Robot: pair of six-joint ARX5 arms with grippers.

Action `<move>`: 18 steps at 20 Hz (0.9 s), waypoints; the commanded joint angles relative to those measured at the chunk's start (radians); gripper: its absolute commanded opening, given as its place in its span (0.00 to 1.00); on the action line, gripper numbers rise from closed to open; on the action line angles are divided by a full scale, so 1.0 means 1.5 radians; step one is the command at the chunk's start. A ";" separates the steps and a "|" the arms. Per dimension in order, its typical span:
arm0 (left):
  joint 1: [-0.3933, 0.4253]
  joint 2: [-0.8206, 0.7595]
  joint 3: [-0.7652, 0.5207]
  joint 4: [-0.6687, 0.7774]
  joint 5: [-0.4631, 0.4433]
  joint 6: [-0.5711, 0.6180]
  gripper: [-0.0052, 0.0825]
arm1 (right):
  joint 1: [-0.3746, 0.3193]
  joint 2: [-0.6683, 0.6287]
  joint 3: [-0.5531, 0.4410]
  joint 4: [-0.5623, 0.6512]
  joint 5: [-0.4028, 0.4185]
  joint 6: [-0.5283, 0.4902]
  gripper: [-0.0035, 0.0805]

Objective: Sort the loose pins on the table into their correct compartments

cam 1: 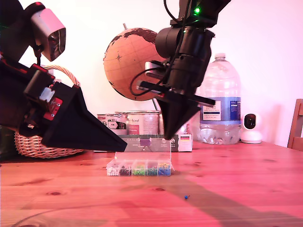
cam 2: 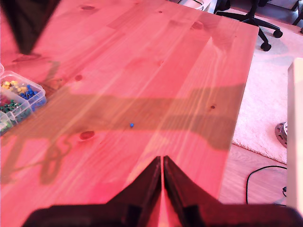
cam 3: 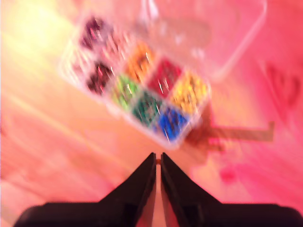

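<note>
A small clear box of compartments (cam 1: 139, 168) stands open on the table (cam 1: 246, 184), its lid (cam 1: 143, 151) upright behind it; pins of several colours fill the sections (cam 3: 142, 90). One loose blue pin (cam 1: 187, 196) lies on the wood towards the exterior view's right of the box, and shows again ahead of my first gripper's tips (cam 2: 131, 125). My first gripper (cam 1: 124, 147) hovers at the exterior view's left of the box, shut and empty (cam 2: 162, 158). My second gripper (cam 1: 168, 137) hangs point-down above the box, shut (cam 3: 157, 155); that view is blurred.
Behind the box are a tray of tin cans (cam 1: 142, 125), a globe (cam 1: 130, 61), a water bottle (cam 1: 220, 101) and a small white camera (cam 1: 250, 127). A wicker basket (cam 1: 42, 144) stands at the exterior view's left. The table edge (cam 2: 236, 118) drops to a pale carpet.
</note>
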 commanded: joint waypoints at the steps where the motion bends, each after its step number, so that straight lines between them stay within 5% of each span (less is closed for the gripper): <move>1: -0.001 0.003 -0.002 0.005 0.001 -0.002 0.04 | 0.007 0.009 -0.001 0.030 -0.013 0.002 0.03; 18: -0.001 0.003 -0.001 0.005 0.001 -0.002 0.04 | 0.016 0.081 -0.001 0.176 -0.048 0.019 0.03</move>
